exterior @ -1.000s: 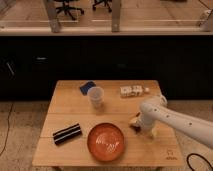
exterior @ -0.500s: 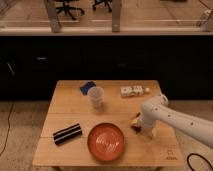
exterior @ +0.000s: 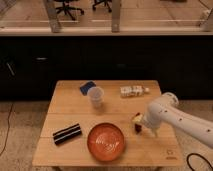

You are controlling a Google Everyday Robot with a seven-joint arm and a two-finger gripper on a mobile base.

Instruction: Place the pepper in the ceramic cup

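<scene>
The end effector [exterior: 137,121] sits low over the worktop [exterior: 65,106], right of centre in the frame and just right of the orange bowl [exterior: 106,141]. A dark-red shape directly beneath it looks to us like the pepper [exterior: 135,128]. The end effector is wide open and does not yet have hold of the pepper.

We judge the step in hand to be the grasp. To do it well, we would close across the pepper's thin width and confirm it comes up with the lift. We would raise it above the bowl's rim before carrying it toward the upper left of the frame. The cup [exterior: 95,96] stands upright there, well apart from the pepper. Its mouth is narrow, so we would centre over it and release low.

The white forearm runs from the end effector up to a rounded joint, then slants down to the lower right corner.
</scene>
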